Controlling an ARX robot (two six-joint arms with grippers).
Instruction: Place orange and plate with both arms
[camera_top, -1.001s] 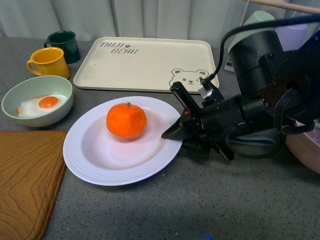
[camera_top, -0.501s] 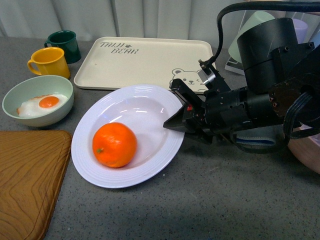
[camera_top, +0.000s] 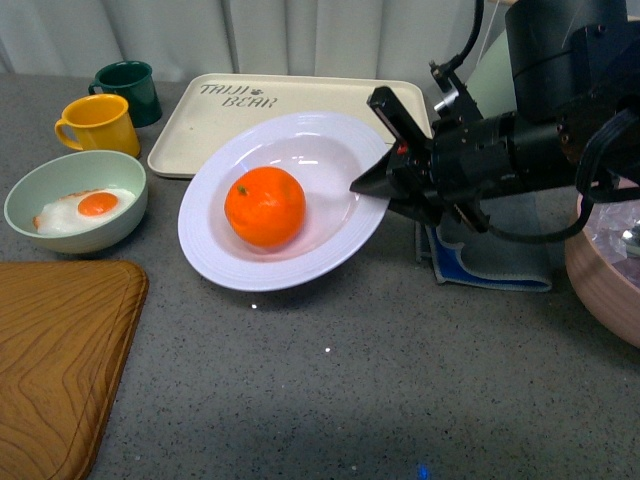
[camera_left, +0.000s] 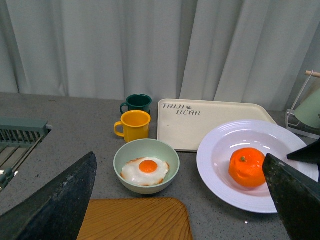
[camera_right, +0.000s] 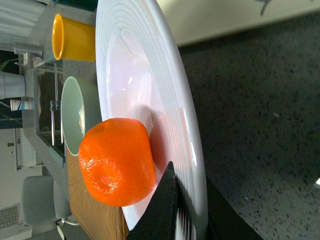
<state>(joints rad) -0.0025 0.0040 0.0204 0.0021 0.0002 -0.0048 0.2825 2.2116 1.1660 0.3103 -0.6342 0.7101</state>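
Observation:
The white ridged plate (camera_top: 300, 160) is held off the table, tilted with its right side up, partly over the cream tray's front edge. The orange (camera_top: 265, 206) lies in its well towards the low left side. My right gripper (camera_top: 372, 187) is shut on the plate's right rim; in the right wrist view the rim (camera_right: 187, 145) sits between the black fingers beside the orange (camera_right: 117, 162). My left gripper (camera_left: 185, 200) is open and empty, back from the table; its view shows the plate (camera_left: 220, 150) and the orange (camera_left: 247, 167) ahead at the right.
A cream bear tray (camera_top: 290, 125) lies behind the plate. A yellow mug (camera_top: 98, 124) and green mug (camera_top: 128, 90) stand at the far left. A pale green bowl (camera_top: 40, 185) holds a fried egg. A wooden board (camera_top: 55, 360) lies front left. A blue cloth (camera_top: 490, 270) lies under the right arm.
My right gripper has lifted the plate by its rim and carried it back and right towards the tray. The plate tilted and the orange rolled within it.

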